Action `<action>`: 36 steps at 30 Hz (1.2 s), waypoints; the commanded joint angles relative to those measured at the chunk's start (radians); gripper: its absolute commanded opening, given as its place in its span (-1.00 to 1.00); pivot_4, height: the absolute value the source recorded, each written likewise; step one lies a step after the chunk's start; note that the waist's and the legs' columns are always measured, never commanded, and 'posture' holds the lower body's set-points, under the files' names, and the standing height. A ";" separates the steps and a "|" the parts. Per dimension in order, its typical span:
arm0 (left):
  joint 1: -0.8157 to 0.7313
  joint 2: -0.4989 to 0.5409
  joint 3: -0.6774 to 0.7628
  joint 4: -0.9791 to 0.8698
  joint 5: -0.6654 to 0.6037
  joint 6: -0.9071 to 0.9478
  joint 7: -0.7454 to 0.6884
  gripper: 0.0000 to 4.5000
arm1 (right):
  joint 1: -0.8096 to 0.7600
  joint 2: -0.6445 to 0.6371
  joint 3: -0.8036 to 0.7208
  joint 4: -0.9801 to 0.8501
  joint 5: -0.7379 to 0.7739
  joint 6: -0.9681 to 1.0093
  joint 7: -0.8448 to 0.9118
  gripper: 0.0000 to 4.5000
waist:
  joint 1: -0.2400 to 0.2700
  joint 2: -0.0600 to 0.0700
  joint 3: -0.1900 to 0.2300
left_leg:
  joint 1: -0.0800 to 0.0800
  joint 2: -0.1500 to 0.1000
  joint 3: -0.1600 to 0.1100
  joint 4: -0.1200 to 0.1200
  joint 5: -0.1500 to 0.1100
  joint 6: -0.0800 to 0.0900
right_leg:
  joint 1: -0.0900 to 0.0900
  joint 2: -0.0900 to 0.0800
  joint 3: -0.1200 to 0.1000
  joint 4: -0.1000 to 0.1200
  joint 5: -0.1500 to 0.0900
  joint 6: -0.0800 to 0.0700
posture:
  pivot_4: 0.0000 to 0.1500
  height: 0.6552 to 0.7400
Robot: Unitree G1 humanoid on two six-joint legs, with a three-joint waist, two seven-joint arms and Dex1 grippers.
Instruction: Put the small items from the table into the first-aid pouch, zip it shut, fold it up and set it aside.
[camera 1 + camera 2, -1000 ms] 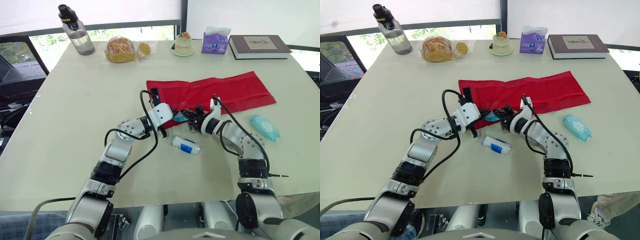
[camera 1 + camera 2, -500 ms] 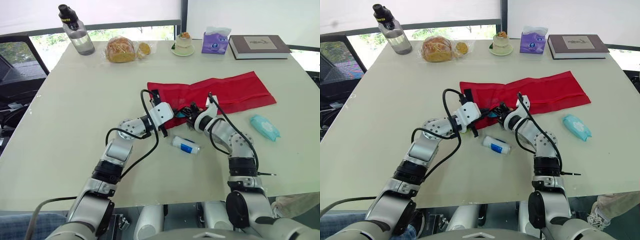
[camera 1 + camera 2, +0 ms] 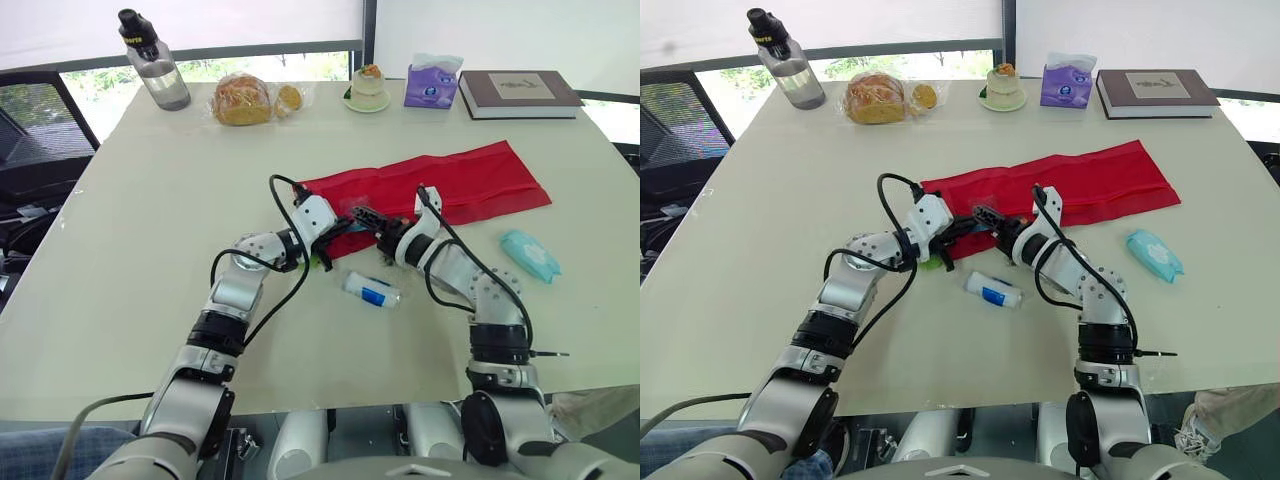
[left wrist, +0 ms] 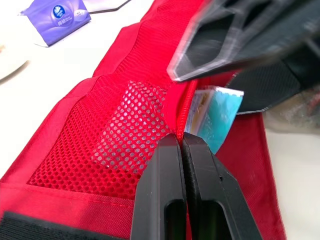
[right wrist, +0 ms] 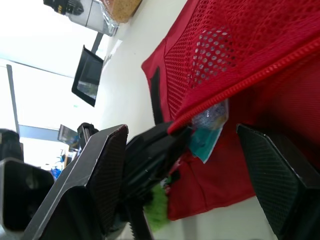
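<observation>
Wrist views showed teal packet (image 4: 215, 117) tucked inside pouch (image 4: 125, 125) mouth, just past left gripper (image 4: 182, 150) pinching zipper edge (image 4: 183, 107); right gripper (image 3: 368, 216) spread wide.

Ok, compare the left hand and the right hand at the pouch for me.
The left hand is shut, pinching the zipper edge of the red pouch; the right hand is open and grasps nothing. The left hand holds the mouth's edge, while the right hand faces a teal packet lying half inside that mouth. Both meet at the pouch's end on the robot's left.
</observation>
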 commanded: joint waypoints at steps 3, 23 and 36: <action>-0.030 0.015 0.069 0.003 -0.122 0.098 -0.084 -1.00 | 0.015 -0.083 0.043 -0.115 -0.055 0.013 0.093 0.64 | -0.001 0.000 0.000 | 0.000 0.000 0.000 0.000 0.000 0.000 | 0.000 0.000 0.000 0.000 0.000 0.000 | 1.00 0.84; -0.145 0.038 0.111 0.143 -0.246 0.289 -0.278 -1.00 | -0.070 -0.358 0.438 -0.202 -0.584 -0.162 0.463 -0.95 | -0.001 0.000 0.000 | -0.002 0.000 0.001 -0.001 0.000 0.000 | -0.002 0.000 0.000 -0.001 0.000 0.000 | 1.00 0.84; -0.119 0.040 0.089 0.090 -0.238 0.289 -0.312 -1.00 | -0.104 -0.278 0.504 -0.009 -0.791 -0.263 0.528 -0.95 | -0.001 0.000 0.000 | -0.001 0.000 0.001 -0.001 0.000 0.000 | -0.002 0.000 0.000 -0.001 0.000 0.000 | 1.00 0.84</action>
